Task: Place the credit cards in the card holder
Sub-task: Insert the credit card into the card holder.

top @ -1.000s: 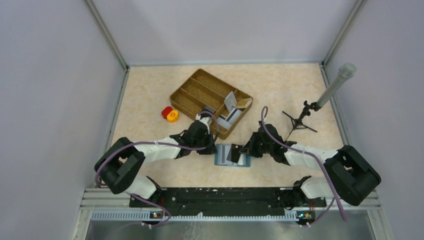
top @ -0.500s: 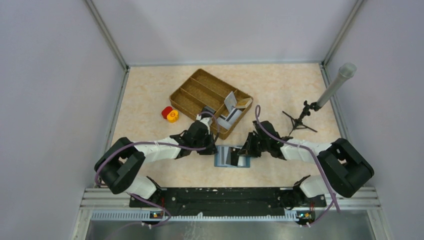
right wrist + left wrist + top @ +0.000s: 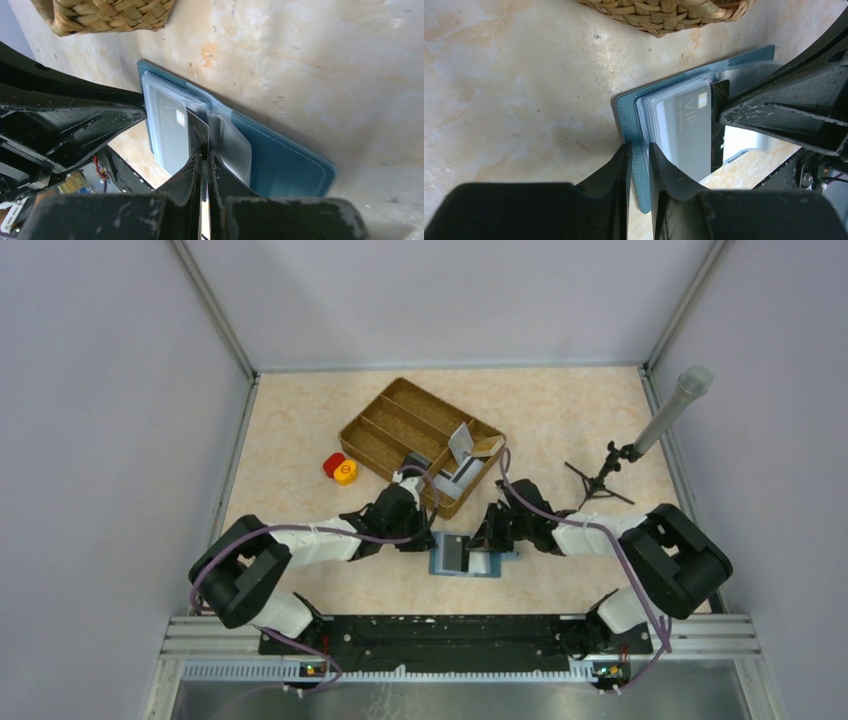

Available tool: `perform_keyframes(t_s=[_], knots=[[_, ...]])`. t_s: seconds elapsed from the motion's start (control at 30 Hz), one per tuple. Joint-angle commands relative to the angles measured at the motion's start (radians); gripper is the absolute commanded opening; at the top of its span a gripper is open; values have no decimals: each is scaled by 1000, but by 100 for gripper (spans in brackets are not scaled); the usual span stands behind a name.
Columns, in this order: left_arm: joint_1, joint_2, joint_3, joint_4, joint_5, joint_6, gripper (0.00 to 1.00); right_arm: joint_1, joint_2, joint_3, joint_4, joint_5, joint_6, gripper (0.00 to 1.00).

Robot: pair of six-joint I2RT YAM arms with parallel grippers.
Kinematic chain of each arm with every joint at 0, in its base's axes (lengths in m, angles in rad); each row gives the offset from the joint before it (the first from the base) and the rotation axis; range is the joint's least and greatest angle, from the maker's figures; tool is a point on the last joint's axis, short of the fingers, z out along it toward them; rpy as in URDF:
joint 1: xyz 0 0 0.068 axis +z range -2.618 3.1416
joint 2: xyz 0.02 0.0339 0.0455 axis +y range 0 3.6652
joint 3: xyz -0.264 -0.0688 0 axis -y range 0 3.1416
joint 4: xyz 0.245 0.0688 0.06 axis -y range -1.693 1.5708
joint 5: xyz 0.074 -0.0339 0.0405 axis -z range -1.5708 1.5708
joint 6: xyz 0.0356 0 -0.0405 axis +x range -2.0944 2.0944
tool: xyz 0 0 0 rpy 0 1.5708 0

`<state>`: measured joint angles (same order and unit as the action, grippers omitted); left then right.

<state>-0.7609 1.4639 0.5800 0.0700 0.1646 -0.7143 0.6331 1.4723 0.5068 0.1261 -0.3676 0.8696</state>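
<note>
Right end effector [image 3: 205, 151] aims credit card [image 3: 198, 129] lengthwise into card holder [image 3: 290, 165].

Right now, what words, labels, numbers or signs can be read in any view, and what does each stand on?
"VIP": on the grey card in the open card holder, seen from both wrist views.
Small line of print beside it on the same card: too blurred to read.
Dark card next to it: faint marks, not readable.
Top view: nothing legible, everything is too small.
</note>
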Motion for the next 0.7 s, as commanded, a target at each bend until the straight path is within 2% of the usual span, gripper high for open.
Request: perform_keyframes(t_s=[0.0,0.27,0.33,0.37,0.47,0.6,0.67], knots=[[-16,-1,-26,98,55,-40,22,51,39,32,78,4,30,0],[-20,-26,-57,137,58,-78,22,87,15,46,108,58,39,0],[-20,-45,-57,125,45,-82,23,93,-24,62,27,94,5,9],[-20,-56,-54,113,39,-80,24,94,-50,68,-13,111,-10,18],[-20,-94,-47,82,21,-73,28,94,-139,91,-132,160,-46,34],[-20,-119,-40,50,12,-77,34,96,-187,93,-242,210,-54,46],[-21,-123,-45,45,15,-88,35,105,-194,82,-256,221,-44,46]])
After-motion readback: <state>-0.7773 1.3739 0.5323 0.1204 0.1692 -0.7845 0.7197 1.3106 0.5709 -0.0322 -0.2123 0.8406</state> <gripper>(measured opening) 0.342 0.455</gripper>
